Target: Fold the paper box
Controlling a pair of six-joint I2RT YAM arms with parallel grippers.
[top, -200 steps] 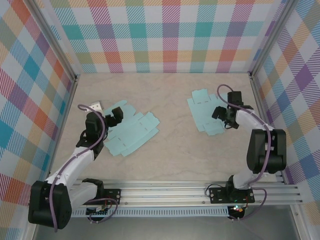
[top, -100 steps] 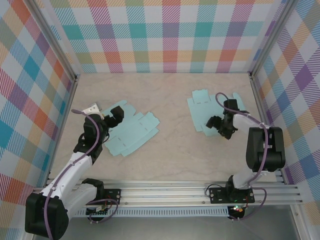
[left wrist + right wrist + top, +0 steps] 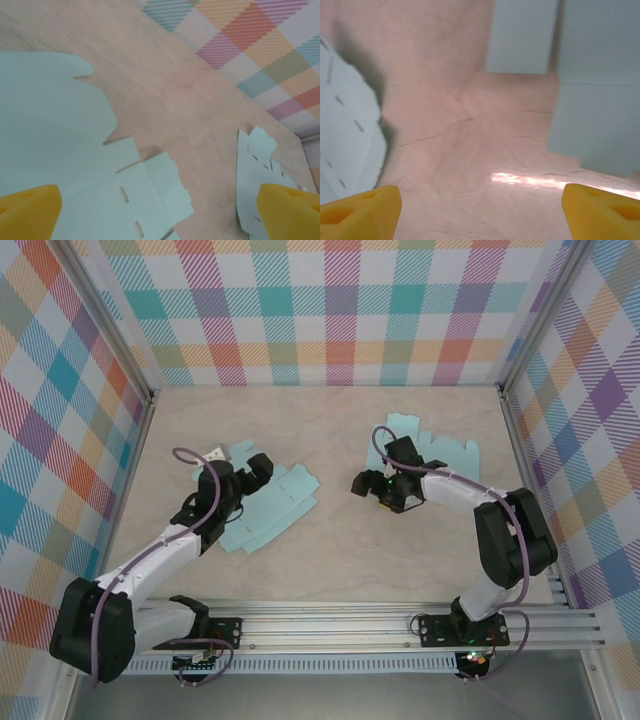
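1. Jaws first: both pairs stand wide apart and hold nothing. Your left gripper (image 3: 258,468) sits over the upper edge of the left box blank (image 3: 272,508). Your right gripper (image 3: 365,483) points toward the left of the frame over bare table.
2. You have two pale blue die-cut box blanks, both unfolded. The left box blank lies flat at centre left. The right box blank (image 3: 445,452) lies at upper centre right, partly under the right arm.
3. In your left wrist view the yellow fingertips (image 3: 27,212) sit in the bottom corners. The slotted left box blank fills the lower left between them, and the other blank shows at the right edge.
4. In your right wrist view, pale blue card panels show at the left edge and upper right. You cannot tell which blank each belongs to.
5. Both blanks rest well apart on the beige marbled table (image 3: 340,560).
6. Plaid walls (image 3: 330,320) enclose it on three sides.
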